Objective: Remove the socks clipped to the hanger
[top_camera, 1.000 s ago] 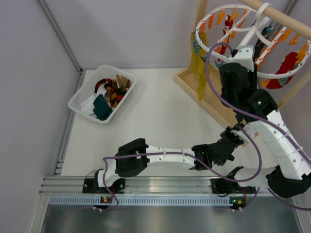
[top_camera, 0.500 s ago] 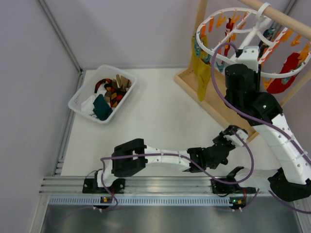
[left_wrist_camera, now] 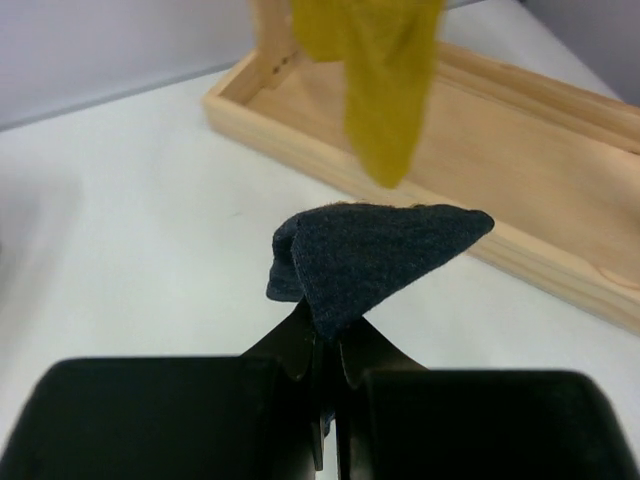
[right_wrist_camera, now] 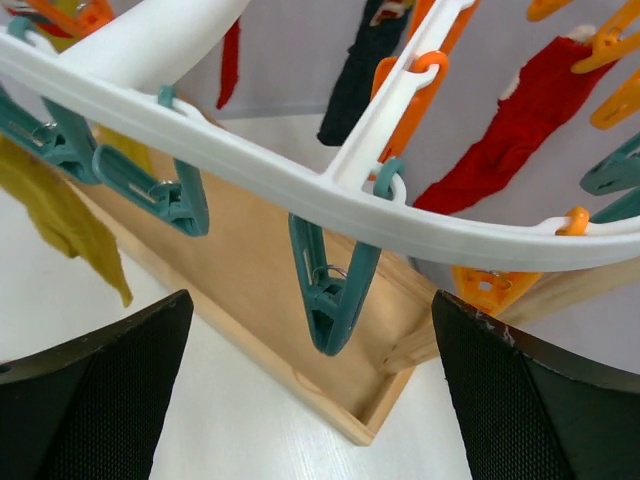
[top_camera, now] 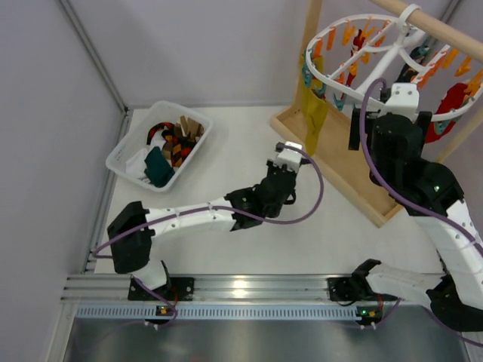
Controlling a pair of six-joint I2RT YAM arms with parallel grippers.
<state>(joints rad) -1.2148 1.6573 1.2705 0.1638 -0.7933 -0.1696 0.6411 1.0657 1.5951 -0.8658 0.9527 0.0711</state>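
Observation:
The white oval hanger [top_camera: 332, 79] hangs from a wooden stand at the back right, with orange and teal clips. A mustard yellow sock [top_camera: 313, 113] hangs at its left edge and a red sock [top_camera: 453, 102] at its right. In the right wrist view a dark sock [right_wrist_camera: 355, 70] and the red sock [right_wrist_camera: 520, 120] dangle behind the rim [right_wrist_camera: 250, 165]. My right gripper [right_wrist_camera: 320, 400] is open just under the rim, an empty teal clip [right_wrist_camera: 330, 290] between its fingers. My left gripper [top_camera: 289, 151] is shut on a dark navy sock [left_wrist_camera: 370, 255], well above the table before the yellow sock [left_wrist_camera: 385, 70].
A white bin [top_camera: 124, 154] holding several socks stands at the back left. The stand's wooden base tray [top_camera: 339, 162] lies just right of my left gripper, and its upright post [top_camera: 311, 45] rises beside the yellow sock. The left arm stretches diagonally across the table.
The left arm swung from near the right arm's base left to mid-table toward the bin, still gripping the navy sock. The right gripper opened under the hanger's rim.

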